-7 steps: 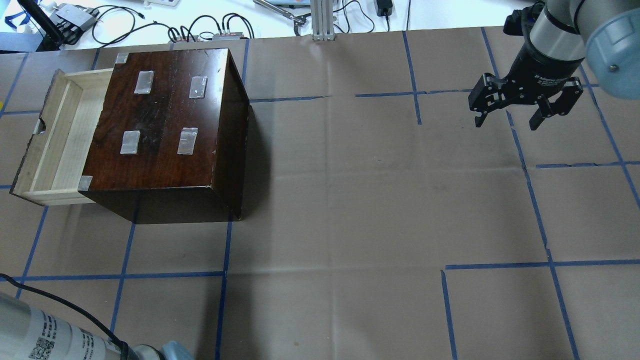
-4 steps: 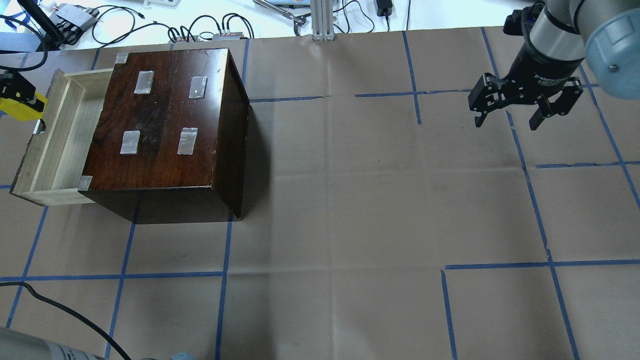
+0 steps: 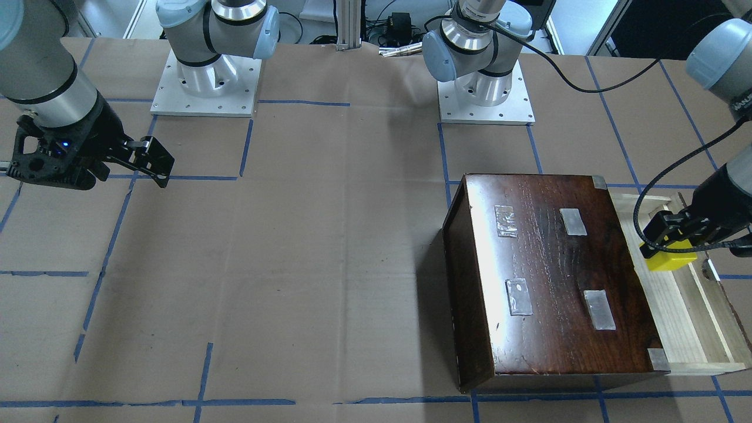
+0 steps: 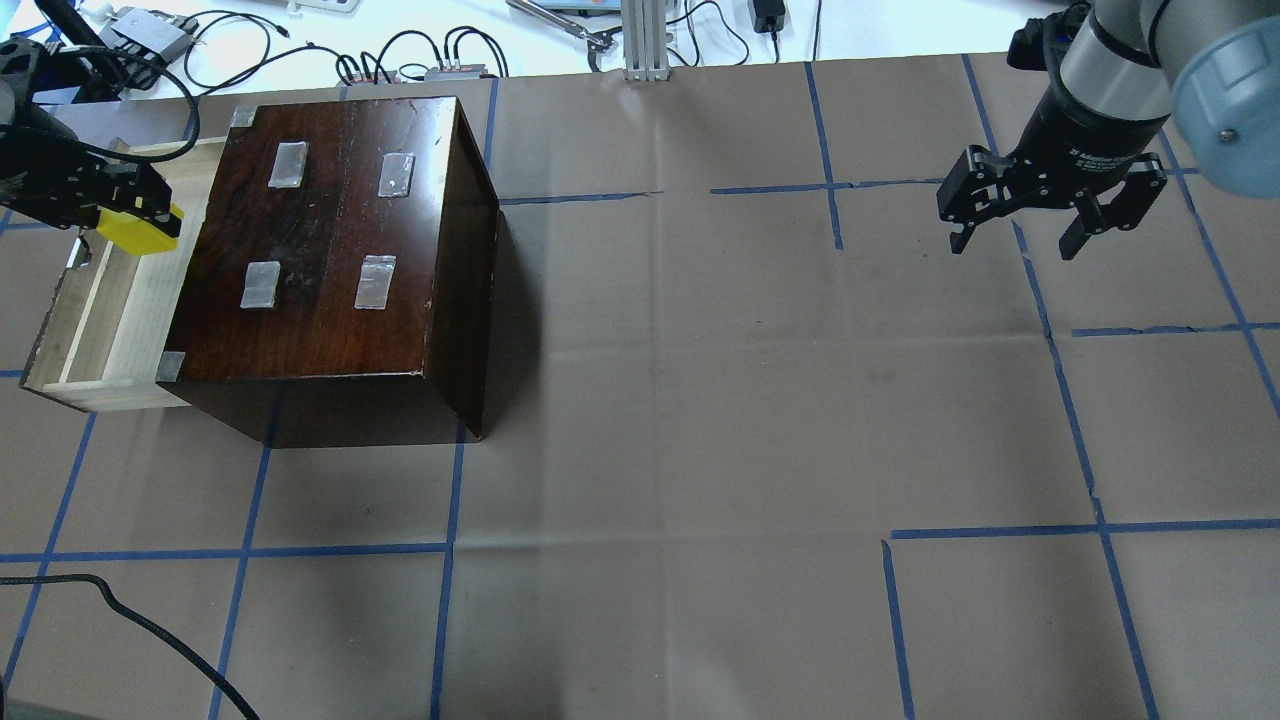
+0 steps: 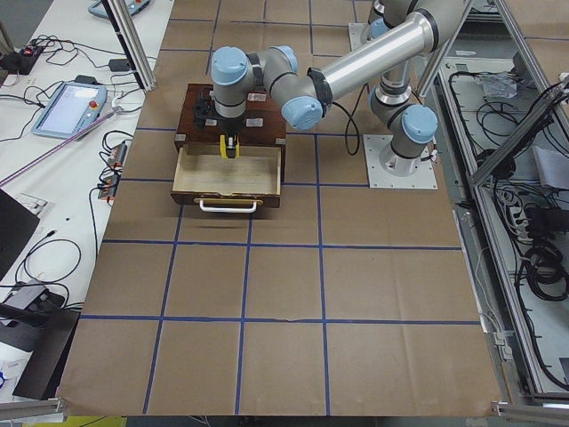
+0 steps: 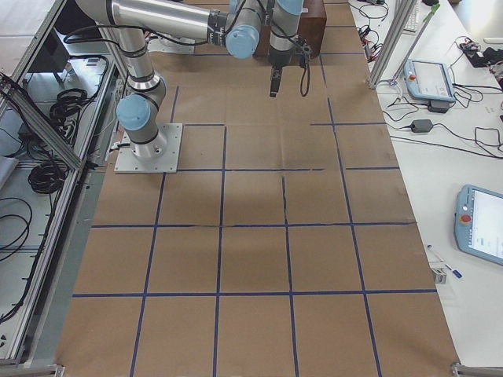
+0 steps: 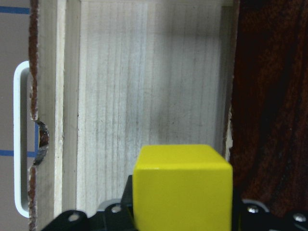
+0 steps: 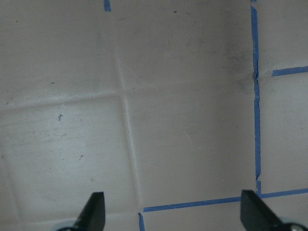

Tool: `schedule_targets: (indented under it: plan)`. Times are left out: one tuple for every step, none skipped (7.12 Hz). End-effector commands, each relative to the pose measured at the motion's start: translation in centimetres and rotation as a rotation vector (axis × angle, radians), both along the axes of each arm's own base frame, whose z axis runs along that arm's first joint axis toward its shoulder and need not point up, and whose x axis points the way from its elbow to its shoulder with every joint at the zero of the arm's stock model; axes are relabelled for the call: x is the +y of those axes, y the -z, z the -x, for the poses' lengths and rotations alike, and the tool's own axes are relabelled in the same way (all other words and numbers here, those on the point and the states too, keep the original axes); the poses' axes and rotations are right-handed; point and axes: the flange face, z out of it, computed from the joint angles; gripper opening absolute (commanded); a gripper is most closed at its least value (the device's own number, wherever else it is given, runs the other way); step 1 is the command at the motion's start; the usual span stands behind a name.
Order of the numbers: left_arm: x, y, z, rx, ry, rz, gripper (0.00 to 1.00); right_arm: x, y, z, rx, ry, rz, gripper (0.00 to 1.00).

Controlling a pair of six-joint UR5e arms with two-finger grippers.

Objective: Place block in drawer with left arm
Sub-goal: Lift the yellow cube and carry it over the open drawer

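Note:
My left gripper [image 4: 135, 215] is shut on the yellow block [image 4: 138, 235] and holds it above the open drawer [image 4: 95, 310], near the dark-brown box [image 4: 335, 260]. In the front-facing view the block [image 3: 671, 259] hangs over the drawer's pale floor [image 3: 684, 317] beside the box [image 3: 552, 276]. The left wrist view shows the block [image 7: 183, 187] over the drawer floor [image 7: 144, 96], apart from it. My right gripper [image 4: 1015, 238] is open and empty over the table at the far right; its fingertips [image 8: 94, 211] show in the right wrist view.
The drawer's front with a white handle [image 7: 20, 144] faces away from the box. Cables and small devices [image 4: 420, 60] lie beyond the table's far edge. A loose black cable [image 4: 130, 625] trails over the near left of the table. Blue tape lines grid the brown paper.
My left gripper with the yellow block came into view at the left edge and moved right, from outside the drawer's front to above its inside. The right arm has not moved.

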Motion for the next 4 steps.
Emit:
schedule_targets:
  plan:
    - [-1.04,2.22,-0.37,-0.001,-0.005,-0.001,0.37,0.02,0.06,0.0,0.0,0.0,-0.001,1.0]
    - [-1.17,2.84,-0.44,0.004,-0.005,-0.011,0.37,0.02,0.06,0.0,0.0,0.0,-0.001,1.0]
    - [-1.23,2.96,-0.57,0.005,-0.007,-0.012,0.38,0.02,0.06,0.0,0.0,0.0,-0.001,1.0]
    - [-1.13,3.03,-0.83,0.005,-0.011,-0.013,0.38,-0.01,-0.02,0.0,0.0,0.0,0.0,1.0]
